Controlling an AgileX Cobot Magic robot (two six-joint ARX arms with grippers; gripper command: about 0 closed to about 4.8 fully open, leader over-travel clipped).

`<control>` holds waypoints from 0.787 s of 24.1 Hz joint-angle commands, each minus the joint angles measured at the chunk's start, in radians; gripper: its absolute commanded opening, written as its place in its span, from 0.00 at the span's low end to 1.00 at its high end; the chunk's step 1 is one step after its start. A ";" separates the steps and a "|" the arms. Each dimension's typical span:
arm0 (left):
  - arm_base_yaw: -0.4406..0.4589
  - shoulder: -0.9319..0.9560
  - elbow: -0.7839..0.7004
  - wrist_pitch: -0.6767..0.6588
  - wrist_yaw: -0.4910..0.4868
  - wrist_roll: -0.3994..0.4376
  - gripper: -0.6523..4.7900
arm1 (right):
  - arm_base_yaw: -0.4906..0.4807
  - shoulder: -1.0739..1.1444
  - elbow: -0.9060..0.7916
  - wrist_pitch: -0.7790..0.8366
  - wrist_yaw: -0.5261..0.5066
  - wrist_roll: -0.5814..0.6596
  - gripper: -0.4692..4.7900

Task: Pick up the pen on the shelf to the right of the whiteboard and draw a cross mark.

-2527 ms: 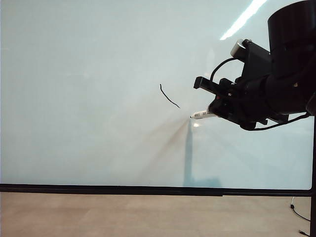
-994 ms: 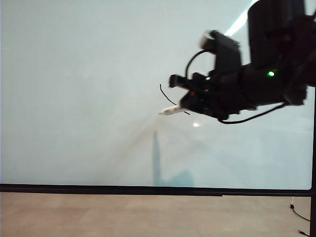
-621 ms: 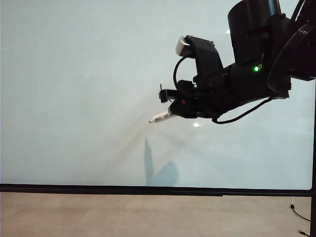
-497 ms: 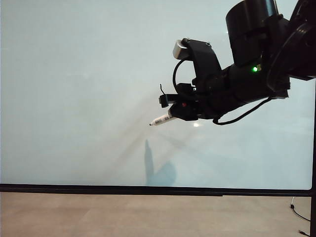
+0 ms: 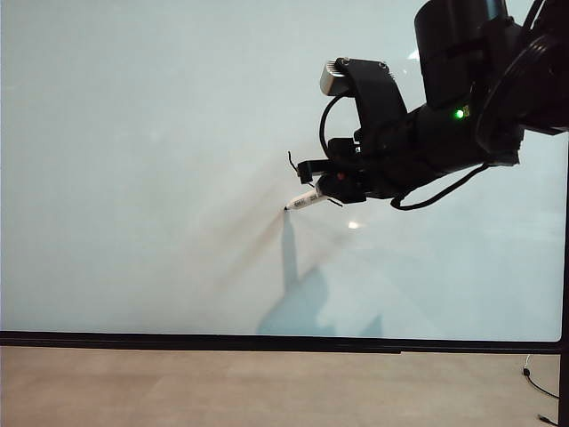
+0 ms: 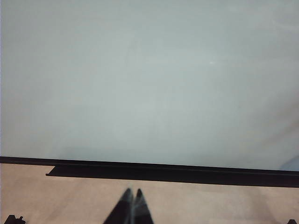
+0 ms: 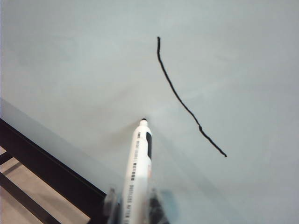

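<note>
You have one large glossy white whiteboard (image 5: 142, 178) with a thin black frame. On it sits one thin black wavy stroke (image 7: 184, 100) — a single line. One slim white pen (image 7: 138, 172) with a dark tip. Two black two-finger grippers — left gripper (image 6: 131, 207), right gripper (image 5: 324, 182).

You have the right end effector (image 5: 322, 185) out before the whiteboard (image 5: 142, 160), right of its middle, with the pen (image 5: 306, 200) clamped in it and its tip at the board, below and left of the one drawn stroke (image 7: 187, 105). Your left end effector (image 6: 132, 201) sits low, tips together, before the board's lower frame.
</note>
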 commanded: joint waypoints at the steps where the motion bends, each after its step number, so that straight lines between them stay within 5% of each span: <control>1: 0.000 0.000 0.003 0.013 0.000 0.005 0.11 | -0.011 -0.017 0.005 0.024 0.012 -0.010 0.08; 19: 0.000 0.000 0.003 0.013 0.000 0.005 0.11 | -0.061 -0.136 0.005 -0.029 0.057 -0.061 0.08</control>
